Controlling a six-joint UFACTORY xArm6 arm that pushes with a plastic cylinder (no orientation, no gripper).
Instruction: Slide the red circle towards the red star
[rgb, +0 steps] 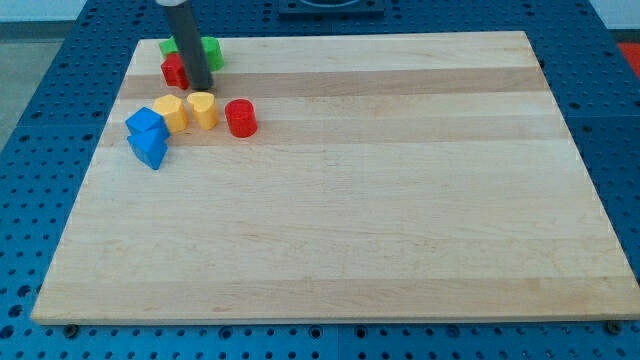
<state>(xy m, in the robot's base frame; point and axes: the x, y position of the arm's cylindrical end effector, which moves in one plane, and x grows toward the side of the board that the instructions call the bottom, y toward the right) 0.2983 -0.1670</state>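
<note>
The red circle (241, 117) stands on the wooden board near the view's upper left. The red star (175, 70) lies further up and to the left, partly hidden behind my rod. My tip (201, 88) rests on the board just right of the red star, above the yellow blocks and up-left of the red circle, apart from the circle.
A green block (210, 50) lies behind the rod by the board's top edge. Two yellow blocks (172, 112) (203, 109) sit side by side left of the red circle. Two blue blocks (147, 123) (150, 149) lie at the far left. The board's left edge (95, 160) is close.
</note>
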